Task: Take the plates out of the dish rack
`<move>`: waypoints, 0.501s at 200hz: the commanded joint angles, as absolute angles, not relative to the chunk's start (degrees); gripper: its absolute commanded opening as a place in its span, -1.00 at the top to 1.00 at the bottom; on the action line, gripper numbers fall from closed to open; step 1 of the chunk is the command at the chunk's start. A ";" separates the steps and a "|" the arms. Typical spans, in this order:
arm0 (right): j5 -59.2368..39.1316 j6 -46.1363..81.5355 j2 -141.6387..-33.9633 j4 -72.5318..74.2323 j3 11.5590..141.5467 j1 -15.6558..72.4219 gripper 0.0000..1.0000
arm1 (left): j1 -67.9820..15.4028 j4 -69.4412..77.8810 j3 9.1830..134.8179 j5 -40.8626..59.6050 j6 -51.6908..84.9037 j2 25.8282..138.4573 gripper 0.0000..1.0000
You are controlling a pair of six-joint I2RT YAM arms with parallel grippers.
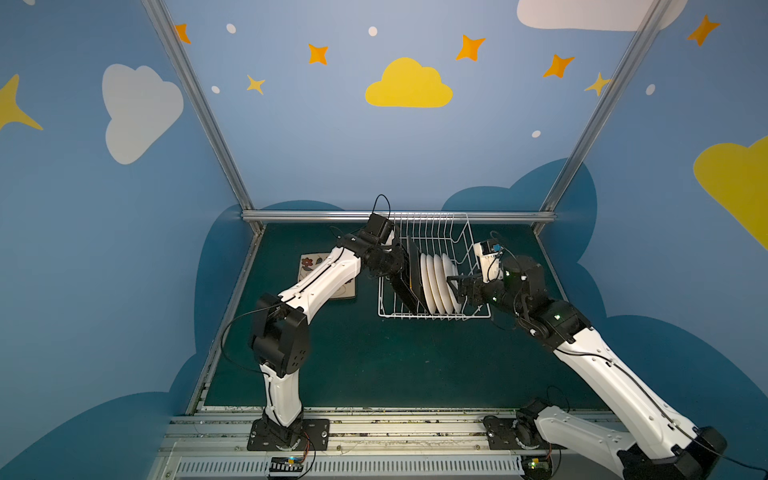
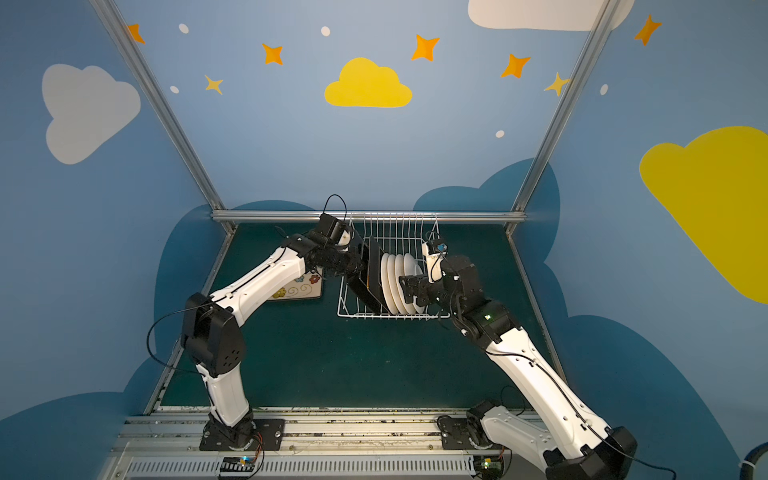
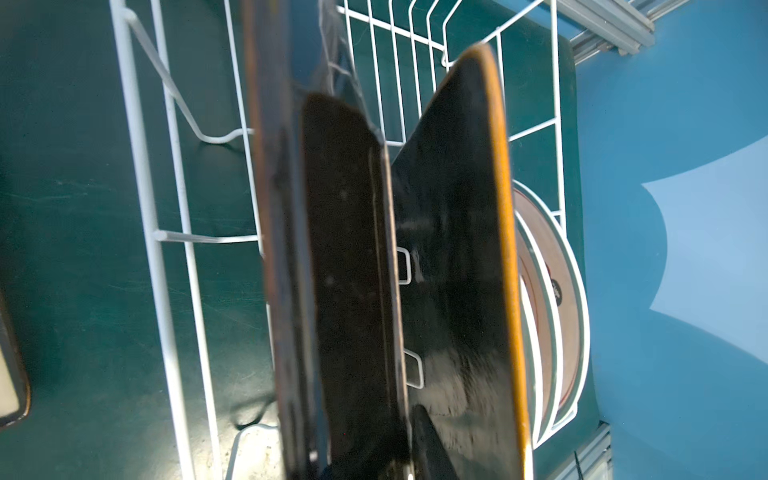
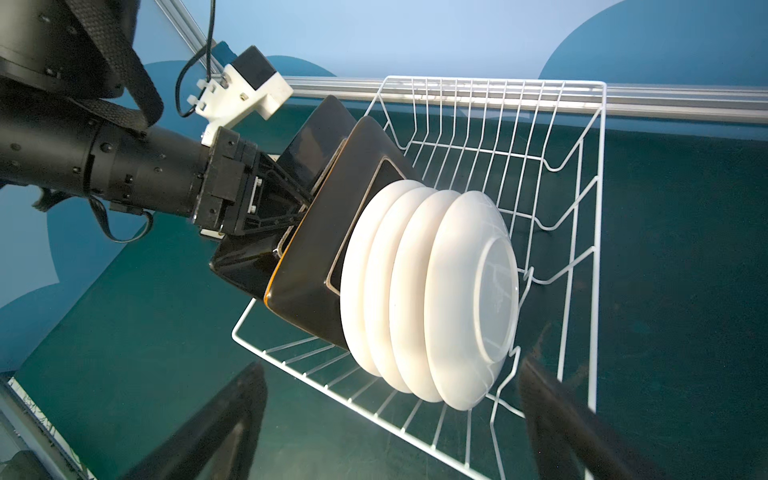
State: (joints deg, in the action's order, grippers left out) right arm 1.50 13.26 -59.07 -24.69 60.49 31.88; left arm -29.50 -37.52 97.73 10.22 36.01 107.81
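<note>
While my left gripper [image 4: 306,201] pinched the rim of the outermost black plate [image 4: 320,133] at the dish rack's [image 4: 498,80] left end, I judged a slow, straight lift best, clear of the next black plate [image 4: 316,266].

I work in a robotics lab cell, not a real kitchen. Blue painted walls [image 1: 332,137] with a yellow cloud [image 1: 409,85] and orange stars [image 1: 470,48] box me in on three sides, joined by bare aluminium frame bars [image 1: 399,216]. My counter [image 1: 374,357] is a dark green mat. My white-and-black left arm [image 1: 316,278] and right arm [image 1: 615,374] are bolted through black base plates [image 1: 318,428] to a slotted metal rail [image 1: 395,428] at its front edge, with loose black cables [image 1: 232,332] and a small circuit board [image 1: 286,464] beside them. One homely prop is a white wire dish rack [image 4: 540,187] holding black rounded-square plates [image 4: 316,266] and round white plates [image 4: 457,299].
</note>
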 commanded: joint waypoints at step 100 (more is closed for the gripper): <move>1.58 13.97 -57.13 -25.31 60.01 31.22 -0.88 | -30.06 -42.25 99.64 7.82 35.18 109.34 0.94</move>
